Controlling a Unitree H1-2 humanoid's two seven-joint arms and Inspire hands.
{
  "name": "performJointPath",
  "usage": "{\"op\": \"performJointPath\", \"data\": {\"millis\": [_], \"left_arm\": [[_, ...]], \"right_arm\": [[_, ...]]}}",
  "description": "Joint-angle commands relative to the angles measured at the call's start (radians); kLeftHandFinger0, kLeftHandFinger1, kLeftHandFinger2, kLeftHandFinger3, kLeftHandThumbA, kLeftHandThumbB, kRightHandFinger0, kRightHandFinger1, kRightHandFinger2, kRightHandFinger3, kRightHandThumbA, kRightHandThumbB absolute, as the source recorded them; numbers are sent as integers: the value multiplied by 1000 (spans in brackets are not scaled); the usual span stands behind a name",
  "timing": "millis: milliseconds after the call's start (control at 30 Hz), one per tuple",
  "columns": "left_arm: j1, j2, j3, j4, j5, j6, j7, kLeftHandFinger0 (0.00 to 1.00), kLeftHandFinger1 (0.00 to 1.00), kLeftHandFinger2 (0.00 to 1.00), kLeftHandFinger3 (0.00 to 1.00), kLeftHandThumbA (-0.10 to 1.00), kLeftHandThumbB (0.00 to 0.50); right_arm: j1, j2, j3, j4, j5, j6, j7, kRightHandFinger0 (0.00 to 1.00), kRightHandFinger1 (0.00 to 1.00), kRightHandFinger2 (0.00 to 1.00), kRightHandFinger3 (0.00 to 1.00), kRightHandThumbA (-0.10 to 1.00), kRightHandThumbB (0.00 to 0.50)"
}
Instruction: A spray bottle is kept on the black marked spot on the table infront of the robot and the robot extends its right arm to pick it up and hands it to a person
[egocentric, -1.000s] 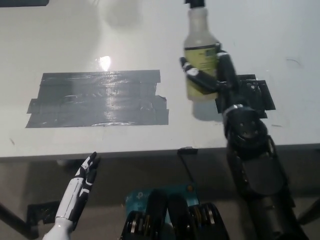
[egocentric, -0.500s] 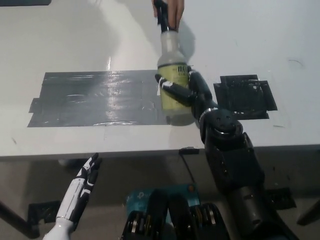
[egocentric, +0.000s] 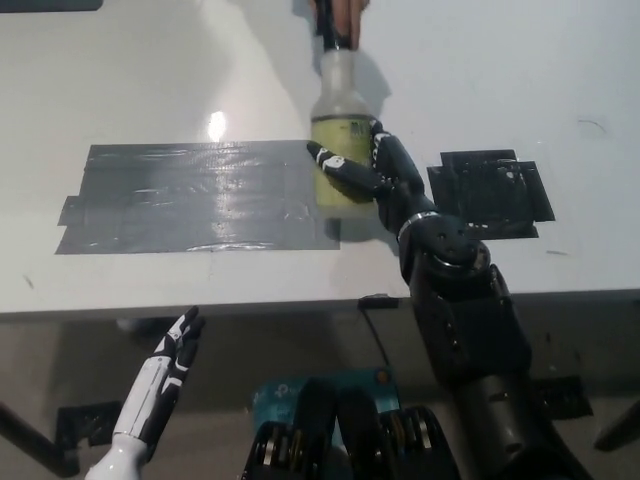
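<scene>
The black right hand (egocentric: 372, 172) has its fingers wrapped around the spray bottle (egocentric: 340, 140), which stands upright beside the black marked spot (egocentric: 490, 192), its top reaching a person's hand (egocentric: 338, 15).

The spray bottle (egocentric: 340, 135) stands upright above the white table (egocentric: 520, 70), toward twelve o'clock in the head view. Its body is translucent, holding yellowish liquid in the lower part, with a label across the middle and a dark spray head at the top edge. The black marked spot (egocentric: 490, 192), a patch of black tape, lies at the bottle's three o'clock, bare.
</scene>
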Motion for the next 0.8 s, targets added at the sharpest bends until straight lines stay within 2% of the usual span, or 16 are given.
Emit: {"op": "performJointPath", "data": {"millis": [0,67,133,200,267,333,400,567,600,633,667,733,767], "left_arm": [[-19,18,0,-44,2,12,-11,1000,1000,1000,1000,1000,216],[-19,18,-1,-44,0,4,-13,1000,1000,1000,1000,1000,206],[-17,17,-1,-50,-5,13,-16,1000,1000,1000,1000,1000,213],[-17,17,0,-50,-1,11,-13,1000,1000,1000,1000,1000,215],[-17,17,0,-50,0,12,-12,1000,1000,1000,1000,1000,220],[-16,18,2,-51,-4,14,-13,1000,1000,1000,1000,1000,219],[-29,20,3,-40,-7,4,-14,1000,1000,1000,1000,1000,217],[-19,17,4,-33,-3,-3,-7,1000,1000,1000,1000,1000,226],[-9,15,4,-33,-3,-5,-5,1000,1000,1000,1000,1000,217],[-3,15,3,-34,-3,-5,-5,1000,1000,1000,1000,1000,217],[14,10,0,-35,2,-9,-1,1000,1000,1000,1000,1000,212],[32,5,-4,-33,4,-16,2,1000,1000,1000,1000,1000,216],[40,3,-5,-32,0,-19,0,1000,1000,1000,1000,1000,218]], "right_arm": [[-8,-28,15,-122,90,-58,144,1000,1000,1000,1000,644,500],[11,-53,22,-221,98,-43,156,1000,1000,1000,1000,688,500],[39,-84,29,-336,91,-40,159,1000,1000,1000,1000,777,500],[75,-112,29,-454,87,-35,159,1000,1000,1000,1000,800,500],[113,-148,37,-578,55,-14,151,1000,1000,1000,1000,874,500],[146,-166,30,-689,54,9,142,1000,1000,1000,1000,871,492],[199,-193,6,-844,113,41,156,1000,1000,1000,1000,798,500],[351,-258,3,-1106,147,95,172,1000,1000,1000,1000,812,485],[416,-256,6,-1155,166,99,170,1000,1000,1000,1000,756,487],[445,-254,9,-1173,171,101,168,1000,1000,1000,1000,752,489],[534,-258,19,-1179,166,64,175,1000,1000,1000,1000,775,467],[641,-264,32,-1147,148,22,183,1000,1000,1000,1000,813,478],[683,-262,32,-1117,157,4,190,1000,1000,1000,1000,801,457]]}}
